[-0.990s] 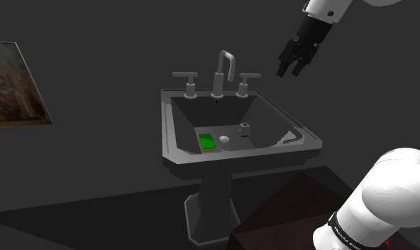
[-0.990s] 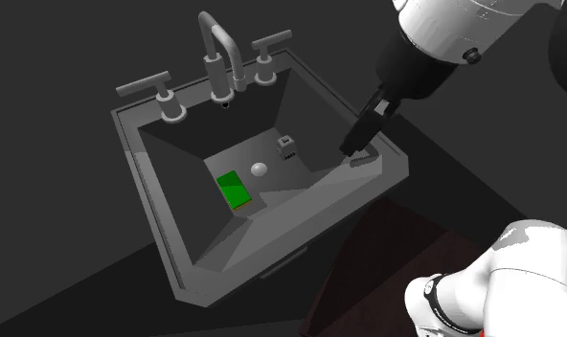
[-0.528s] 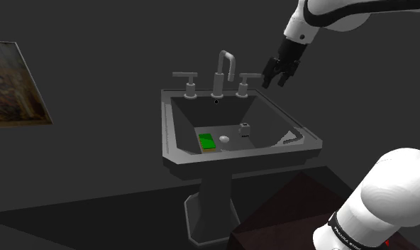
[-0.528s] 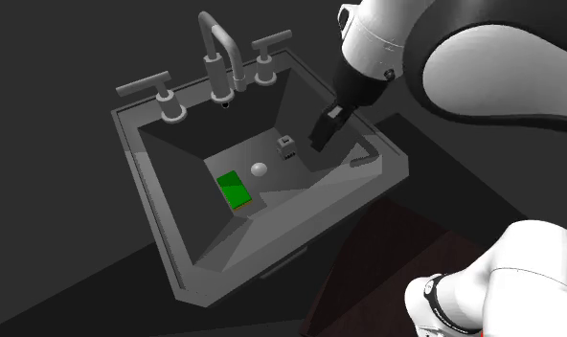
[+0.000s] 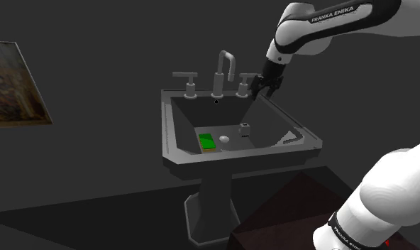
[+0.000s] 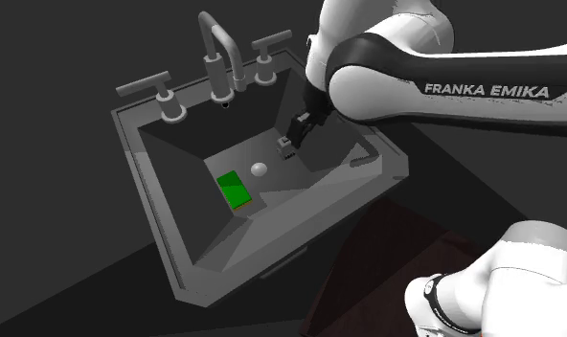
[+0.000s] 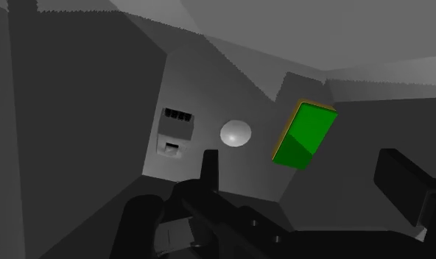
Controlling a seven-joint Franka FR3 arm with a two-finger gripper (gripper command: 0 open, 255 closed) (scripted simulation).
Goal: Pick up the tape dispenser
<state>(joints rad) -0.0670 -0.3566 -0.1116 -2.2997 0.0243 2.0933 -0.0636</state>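
The tape dispenser (image 5: 244, 128) is a small grey block standing on the floor of the sink basin (image 5: 279, 124), toward the shoulder view's right of the drain (image 5: 224, 139). My black gripper (image 5: 261, 88) hangs above the basin's back right corner, near the right faucet handle (image 5: 247, 77), well above the dispenser. In the second exterior view the gripper (image 6: 297, 129) sits just over the dispenser (image 6: 285, 146). In the wrist view the fingers (image 7: 209, 168) stand wide apart, open and empty, with the dispenser (image 7: 174, 132) ahead of them beside the drain (image 7: 236, 133).
A green sponge (image 5: 208, 143) lies on the basin floor on the other side of the drain. The tall spout (image 5: 223, 69) and left handle (image 5: 185, 75) rise at the sink's back rim. A framed picture (image 5: 13, 84) hangs on the dark wall.
The arm has swung down and toward the shoulder view's left, carrying the gripper from high beside the sink to just over the basin's back right corner. The fingers stayed open.
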